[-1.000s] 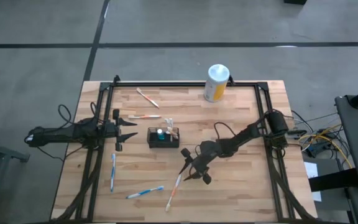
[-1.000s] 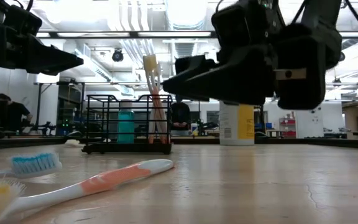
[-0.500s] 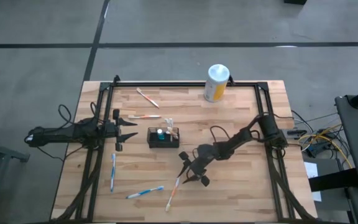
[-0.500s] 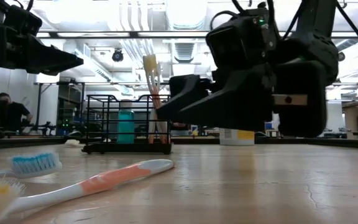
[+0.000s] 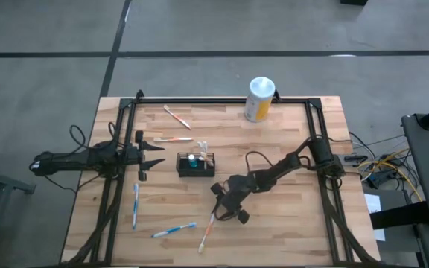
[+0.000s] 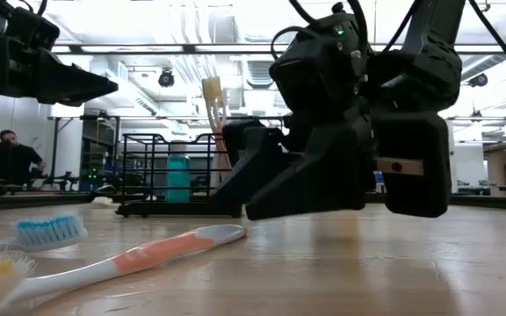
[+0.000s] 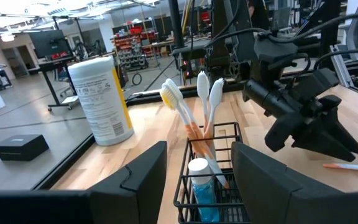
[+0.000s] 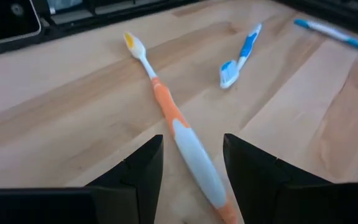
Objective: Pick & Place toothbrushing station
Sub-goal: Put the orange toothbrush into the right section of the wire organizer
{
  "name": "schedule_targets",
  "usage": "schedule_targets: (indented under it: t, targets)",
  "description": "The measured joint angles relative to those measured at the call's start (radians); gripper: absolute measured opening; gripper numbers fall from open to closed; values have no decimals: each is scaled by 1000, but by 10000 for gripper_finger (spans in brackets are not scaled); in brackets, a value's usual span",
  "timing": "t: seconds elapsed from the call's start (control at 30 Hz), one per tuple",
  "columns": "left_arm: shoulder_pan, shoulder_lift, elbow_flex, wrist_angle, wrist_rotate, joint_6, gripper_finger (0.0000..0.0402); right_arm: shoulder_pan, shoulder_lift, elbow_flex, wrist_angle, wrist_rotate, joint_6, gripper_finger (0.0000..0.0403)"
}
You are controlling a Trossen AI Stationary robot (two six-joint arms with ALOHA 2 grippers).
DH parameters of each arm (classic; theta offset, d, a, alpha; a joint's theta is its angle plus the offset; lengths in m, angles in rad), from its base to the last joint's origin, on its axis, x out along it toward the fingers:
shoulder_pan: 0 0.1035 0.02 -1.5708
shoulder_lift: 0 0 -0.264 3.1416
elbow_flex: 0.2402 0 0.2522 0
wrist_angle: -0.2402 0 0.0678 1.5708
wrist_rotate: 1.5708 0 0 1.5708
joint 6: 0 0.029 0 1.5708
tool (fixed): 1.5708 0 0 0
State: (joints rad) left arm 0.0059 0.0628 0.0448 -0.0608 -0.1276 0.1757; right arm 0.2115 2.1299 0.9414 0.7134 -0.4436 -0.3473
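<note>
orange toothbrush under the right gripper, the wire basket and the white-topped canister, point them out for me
orange toothbrush [image 8: 166,107], right wrist view, on the orange neck.
wire basket [image 5: 196,170], high view, on its near rim.
white-topped canister [image 5: 259,99], high view, on its side below the lid.

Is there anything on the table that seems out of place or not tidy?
Yes. Several toothbrushes lie loose on the table instead of standing in the black wire basket: two orange ones behind it, two blue ones left and in front, and an orange-and-white one under the open right end effector. Nothing looks spilled or damaged.
</note>
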Motion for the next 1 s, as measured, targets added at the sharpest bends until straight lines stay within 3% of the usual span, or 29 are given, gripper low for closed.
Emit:
schedule_targets:
  t: [0.27, 0.67, 1.0]
  targets:
    - [0, 0, 0, 0, 0, 0, 186, 0, 1, 38, -114, 0, 5, 153]
    - [0, 0, 0, 0, 0, 0, 186, 0, 1, 49, -140, 6, 47, 124]
    - [0, 0, 0, 0, 0, 0, 187, 1, 1, 48, -183, 22, 50, 76]
